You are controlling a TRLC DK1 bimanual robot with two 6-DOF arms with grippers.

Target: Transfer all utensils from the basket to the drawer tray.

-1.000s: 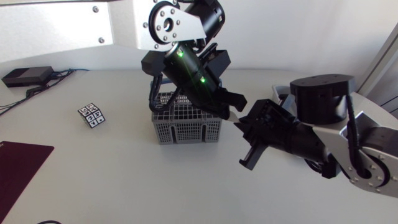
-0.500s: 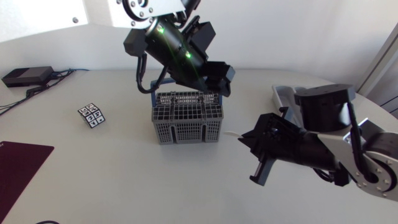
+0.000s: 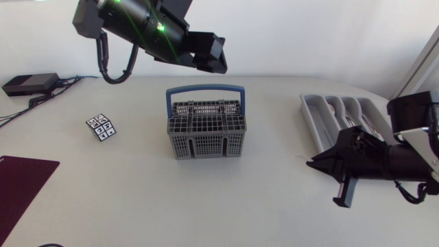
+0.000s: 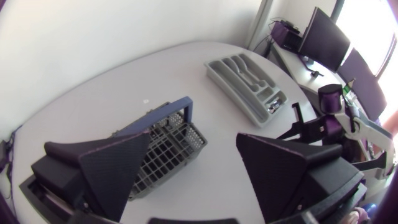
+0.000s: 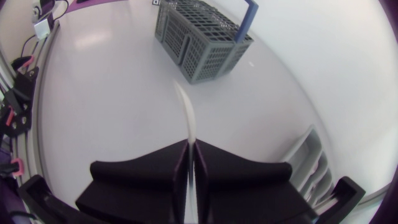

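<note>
Thin white utensil [image 5: 186, 115] clamped by its end in right fingers [image 5: 149, 171]; may be dropped short of tray [image 3: 310, 120]; left fingers [image 4: 118, 162] wide.

You can count one basket [image 3: 204, 145], one drawer tray [image 3: 310, 118], one white utensil [image 5: 188, 118], one patterned cube [image 3: 101, 126], one dark red mat [image 3: 20, 182] and one black box [image 3: 29, 84].

Robotics lab: white table [image 3: 137, 199] with a marker cube [image 3: 101, 126] and cabling [image 3: 36, 101].
</note>
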